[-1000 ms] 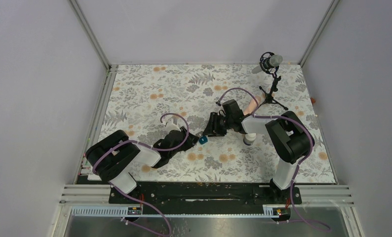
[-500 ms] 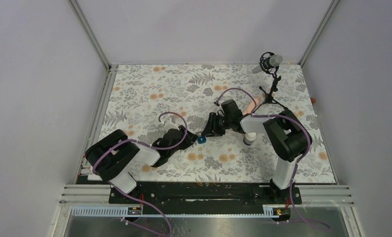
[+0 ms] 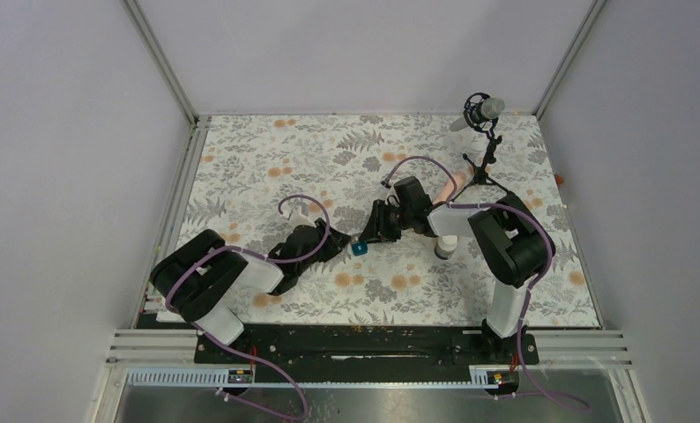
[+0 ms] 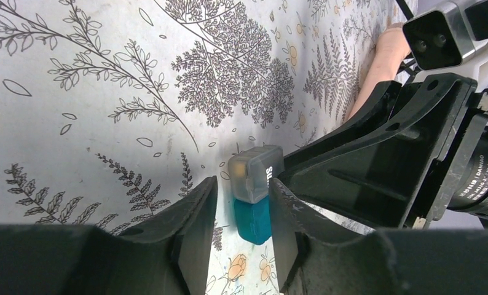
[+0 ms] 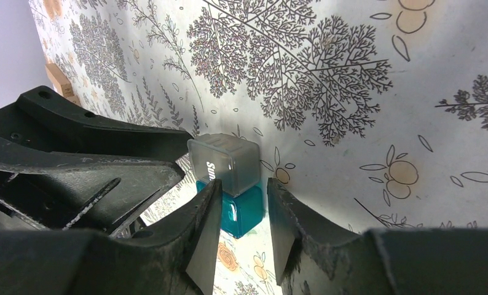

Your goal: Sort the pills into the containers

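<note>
Even, bright overhead light, soft shadows cast on the table (image 3: 267, 159), wrist views sharp mid-frame, near black tool (image 4: 238, 243) edges blurred, no glare seen

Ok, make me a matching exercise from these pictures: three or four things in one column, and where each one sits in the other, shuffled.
Things:
1. small teal box with a clear lid
2. small white round bottle
3. black microphone on a tripod
4. left gripper

Places:
A. far right corner
B. between the two grippers
C. under the right arm
D. just left of the box

Pairs: 1-B, 2-C, 3-A, 4-D
</note>
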You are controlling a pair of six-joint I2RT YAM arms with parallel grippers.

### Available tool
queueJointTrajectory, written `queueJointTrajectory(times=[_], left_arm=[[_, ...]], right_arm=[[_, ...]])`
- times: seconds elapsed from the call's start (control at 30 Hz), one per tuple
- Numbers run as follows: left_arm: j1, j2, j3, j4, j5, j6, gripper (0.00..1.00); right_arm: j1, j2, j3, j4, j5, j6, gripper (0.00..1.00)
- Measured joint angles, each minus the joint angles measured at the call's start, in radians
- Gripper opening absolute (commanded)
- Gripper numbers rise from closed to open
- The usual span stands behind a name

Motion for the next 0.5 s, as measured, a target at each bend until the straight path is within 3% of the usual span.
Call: queueJointTrajectory(times=[0.5], left_arm=[[0.0, 0.03, 0.006, 0.019, 0.022, 0.003, 0.16]], right_arm=[[0.002, 0.002, 0.004, 0.002, -0.003, 0.004, 0.33]])
